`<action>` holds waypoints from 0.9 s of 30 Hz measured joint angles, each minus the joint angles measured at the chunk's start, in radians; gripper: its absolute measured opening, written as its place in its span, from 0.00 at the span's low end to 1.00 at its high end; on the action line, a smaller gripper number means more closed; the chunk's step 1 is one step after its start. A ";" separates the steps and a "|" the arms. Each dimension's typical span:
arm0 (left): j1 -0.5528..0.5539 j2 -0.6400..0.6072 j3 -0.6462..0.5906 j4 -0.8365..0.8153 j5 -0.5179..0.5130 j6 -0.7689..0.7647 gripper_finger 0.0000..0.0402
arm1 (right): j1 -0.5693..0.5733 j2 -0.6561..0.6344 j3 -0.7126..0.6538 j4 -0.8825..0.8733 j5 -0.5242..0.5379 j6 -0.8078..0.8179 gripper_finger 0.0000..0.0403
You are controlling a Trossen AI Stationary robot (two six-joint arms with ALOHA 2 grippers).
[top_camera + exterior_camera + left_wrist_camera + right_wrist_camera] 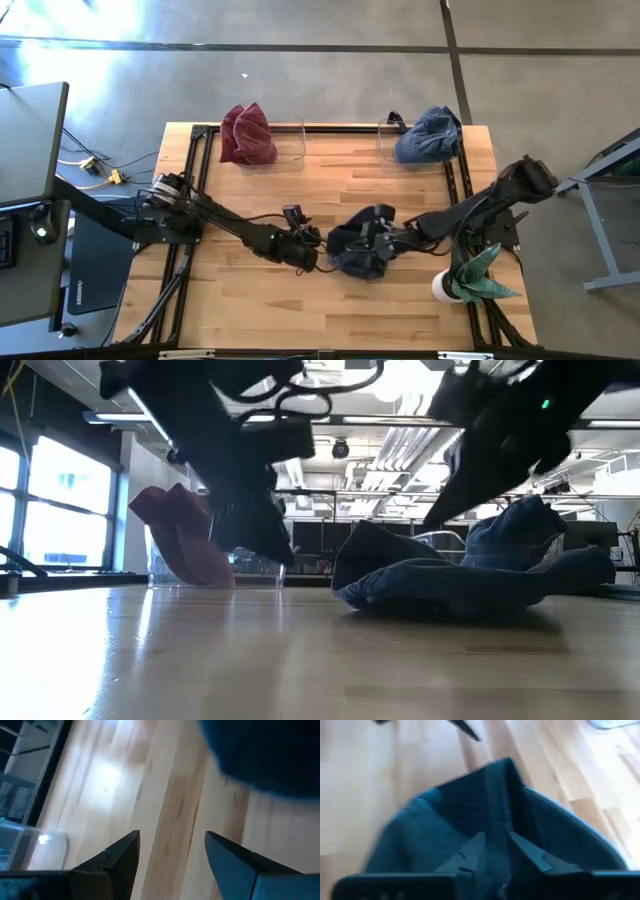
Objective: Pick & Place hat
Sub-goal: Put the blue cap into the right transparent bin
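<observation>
A dark blue hat (358,250) lies crumpled on the middle of the wooden table, with one flap standing up (362,542). My right gripper (378,240) reaches in from the table's right to the hat (496,837). My left gripper (308,250) hangs open just left of the hat, low over bare wood (172,837) and touching nothing. The hat's edge (265,755) shows ahead of its fingers. My right gripper is at a raised ridge of the hat's cloth (497,817), slanting down from the table's right side. Whether its two fingers hold any of the cloth, one layer or several, I cannot tell. The hat's underside (450,605) rests on the table, and the cloth is slack.
At the far edge, a red hat (247,135) and a lighter blue hat (428,138) each sit in a clear container. A white pot holding a green plant (470,278) stands near the right edge. A black frame (195,180) runs along the table's sides.
</observation>
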State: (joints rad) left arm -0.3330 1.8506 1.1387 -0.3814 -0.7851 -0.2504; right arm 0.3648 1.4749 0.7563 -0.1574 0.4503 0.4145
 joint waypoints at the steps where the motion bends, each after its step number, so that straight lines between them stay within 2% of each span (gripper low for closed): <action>1: 0.000 0.001 -0.021 0.039 -0.006 0.015 0.54 | -0.011 0.021 0.000 0.010 0.014 -0.010 0.22; 4: 0.001 -0.006 -0.053 0.198 0.008 0.066 0.54 | -0.047 0.099 -0.001 0.056 -0.014 -0.107 0.32; 7: 0.000 -0.002 -0.077 0.284 0.084 0.121 0.54 | -0.077 0.170 -0.001 0.154 -0.038 -0.221 0.36; 10: 0.000 0.012 -0.077 0.385 0.140 0.164 0.54 | -0.095 0.214 0.000 0.220 -0.032 -0.298 0.29; 14: 0.000 0.035 -0.083 0.404 0.173 0.192 0.54 | -0.085 0.211 0.000 0.250 -0.030 -0.364 0.07; 15: 0.000 0.038 -0.079 0.416 0.177 0.194 0.54 | -0.076 0.204 0.000 0.248 -0.021 -0.385 0.04; 20: -0.001 0.044 -0.079 0.396 0.210 0.201 0.54 | -0.026 0.184 0.001 0.308 0.079 -0.484 0.09; 24: -0.017 0.000 -0.064 0.383 0.302 0.194 0.54 | 0.018 0.185 0.000 0.321 0.133 -0.578 0.04; 27: -0.022 -0.024 -0.044 0.411 0.322 0.143 0.54 | 0.042 0.187 0.000 0.348 0.132 -0.646 0.03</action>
State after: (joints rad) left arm -0.3546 1.8265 1.0945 0.0291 -0.4635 -0.1069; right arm 0.4069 1.6615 0.7567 0.1903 0.5828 -0.2313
